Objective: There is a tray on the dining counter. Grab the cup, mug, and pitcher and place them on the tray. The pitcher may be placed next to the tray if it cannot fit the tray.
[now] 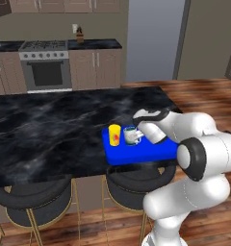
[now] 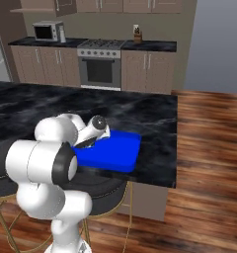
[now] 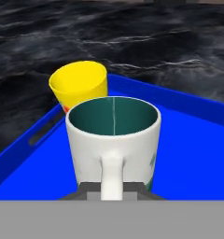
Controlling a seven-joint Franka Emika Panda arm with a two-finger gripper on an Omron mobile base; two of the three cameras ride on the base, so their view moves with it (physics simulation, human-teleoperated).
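The flat bright blue rectangular tray (image 1: 151, 151) lay near the end of the dining counter (image 1: 50, 125), a long bar with a black, white-veined marble top, above round black stools (image 1: 33, 197) with gold legs. On the tray stood 2 of the 3 vessels: the tall yellow handleless cup (image 3: 80, 84), upright near the tray's far left corner, and the short white mug (image 3: 113, 140) with a teal inside, just beside it but, in the left base view, not clearly touching.

The two-finger gripper (image 3: 112, 189) was nearly closed on the mug's handle, its 2 dark tips flanking the base of the handle in the hand view. From these pictures it could not be settled whether the mug's base already rested on the tray floor or hung just above it. The grey pitcher could not be made out.

The main risk looked to be the release. If the jaws opened while the mug was still raised or tilted, it could drop and tip. If the hand pulled back along the handle without opening fully, it could drag the mug, and a push forward would knock it into the yellow cup, which, being tall and narrow-based, would probably topple easily.
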